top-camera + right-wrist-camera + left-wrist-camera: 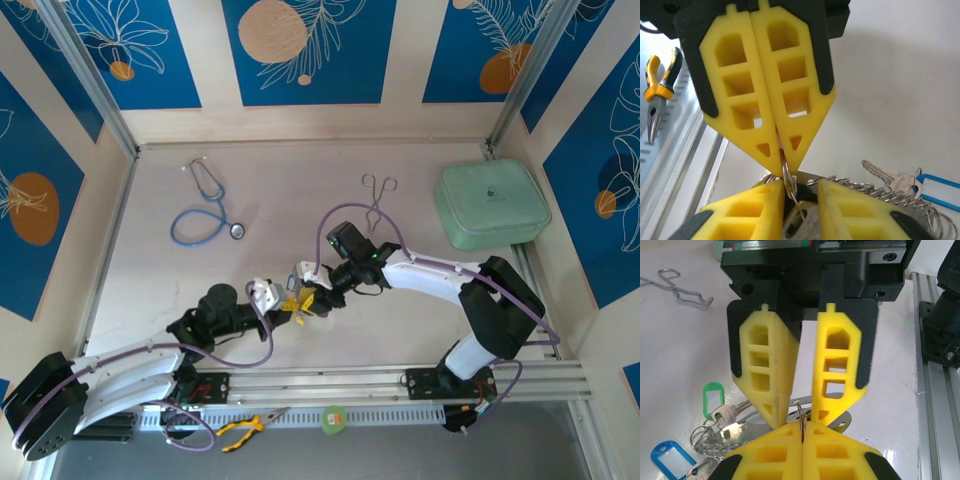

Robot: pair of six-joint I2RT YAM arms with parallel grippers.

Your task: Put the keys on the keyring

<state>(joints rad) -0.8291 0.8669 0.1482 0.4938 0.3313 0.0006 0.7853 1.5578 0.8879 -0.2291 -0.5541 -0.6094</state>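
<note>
**Left claw pinches ring**

Left wrist view: the left gripper (802, 429) is clamped on a thin loop of the silvery oval metal keyring (842, 420). The right gripper (799, 419) stands parted astride it. The right wrist view adds a blue-tagged silver metal key (890, 178) nearby. Overhead, the cluster blurs.

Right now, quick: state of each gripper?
Left gripper: closed, pinching a thin metal ring.
Right gripper: open, straddling that ring.
</note>
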